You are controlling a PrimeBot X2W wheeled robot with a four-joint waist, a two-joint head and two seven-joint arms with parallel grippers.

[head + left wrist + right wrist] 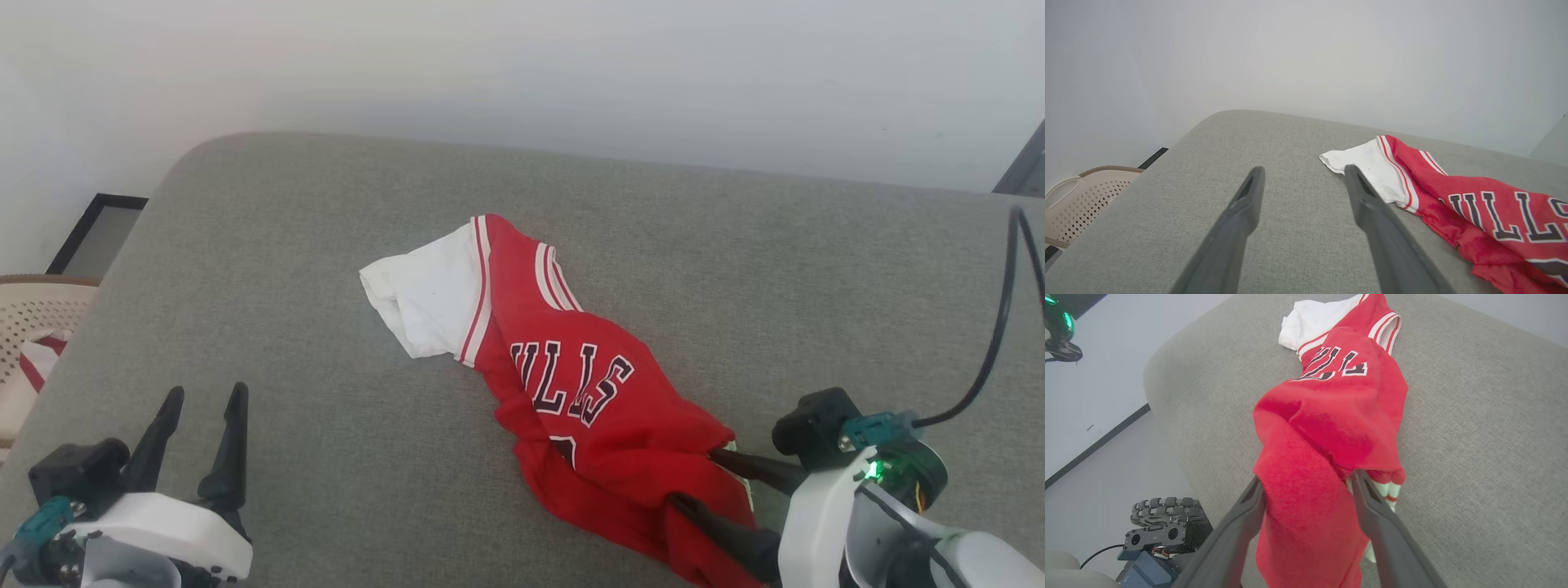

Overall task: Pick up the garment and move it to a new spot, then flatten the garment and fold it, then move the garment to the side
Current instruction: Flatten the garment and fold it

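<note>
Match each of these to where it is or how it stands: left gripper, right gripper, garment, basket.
Things:
1. left gripper
2. right gripper
3. garment
4. basket

States:
A. bunched lengthwise on the grey cushion
B. open, fingers either side of a red fold
C. off the cushion's left edge
D. open above bare cushion

Pairs: 1-D, 2-B, 3-A, 4-C

White wrists (pixel 816 506), dark gripper fingers (pixel 231 441)
</note>
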